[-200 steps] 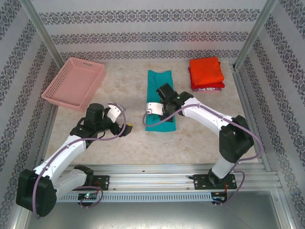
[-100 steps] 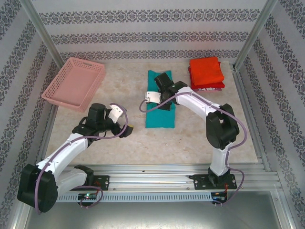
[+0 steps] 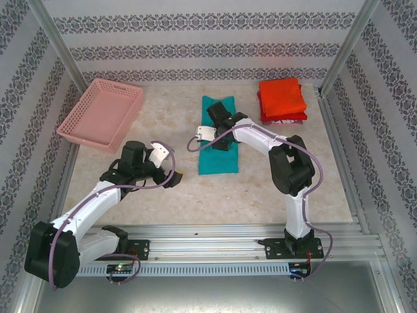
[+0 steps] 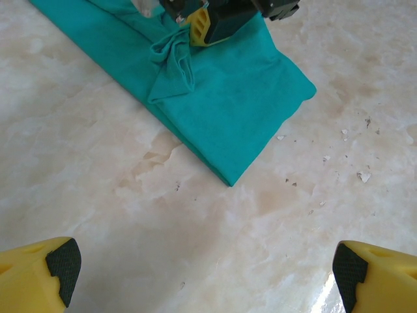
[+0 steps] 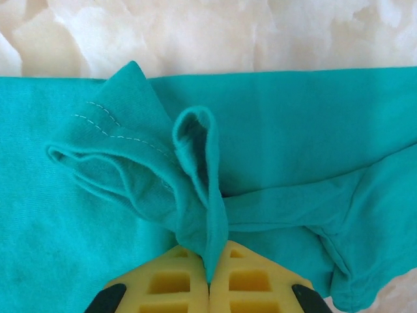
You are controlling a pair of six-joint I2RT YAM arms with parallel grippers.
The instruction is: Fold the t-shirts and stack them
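Jaws — right gripper [image 5: 208,277] clamped on teal t-shirt [image 5: 306,124] fold | left gripper [image 4: 204,267] spread wide

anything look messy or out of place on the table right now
The teal t-shirt is mostly a neat folded strip, but a bunch of its cloth is puckered up into a ridge where the shut right gripper pinches it. Small pale flecks litter the table beside it.

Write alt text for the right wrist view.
The right gripper is shut on a bunched fold of the teal t-shirt, its yellow fingers meeting at the bottom edge. Pale marbled table runs along the top, beyond the cloth.
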